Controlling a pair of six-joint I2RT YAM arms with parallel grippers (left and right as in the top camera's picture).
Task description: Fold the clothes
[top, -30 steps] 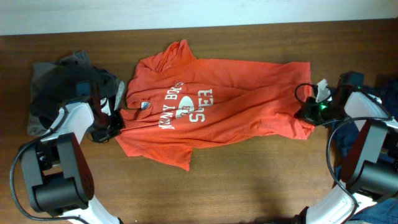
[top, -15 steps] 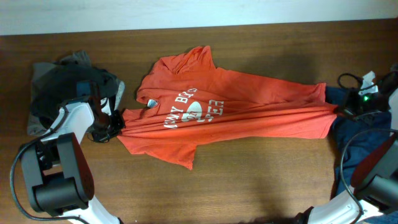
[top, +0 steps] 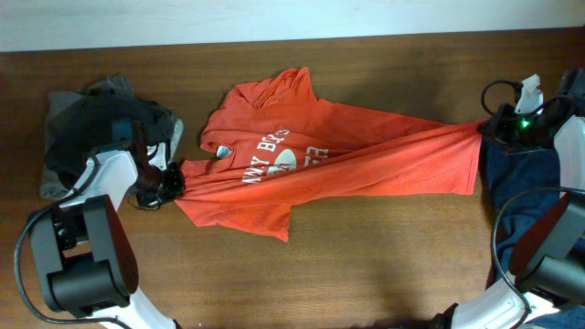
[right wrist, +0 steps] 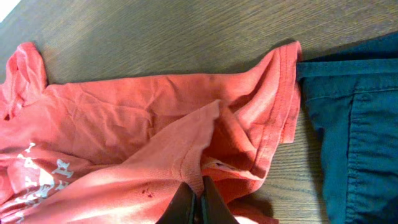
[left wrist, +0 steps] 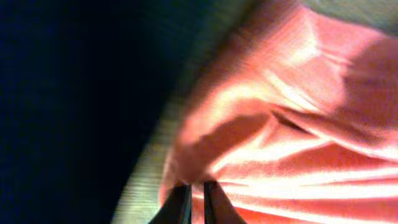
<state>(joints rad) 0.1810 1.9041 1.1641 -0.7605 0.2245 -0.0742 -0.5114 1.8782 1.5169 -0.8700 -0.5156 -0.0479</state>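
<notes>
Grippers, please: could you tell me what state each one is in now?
Left gripper: just starting to open at the orange printed T-shirt.
Right gripper: shut on that same shirt.

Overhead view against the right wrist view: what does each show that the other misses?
Only overhead: the dark clothes pile at the left, and the left hand just starting to open at the left edge of the orange shirt. Only right wrist: the stitching on the shirt's hem. Both: the right hand closed on the orange shirt, the blue garment beside it, the wooden table.
</notes>
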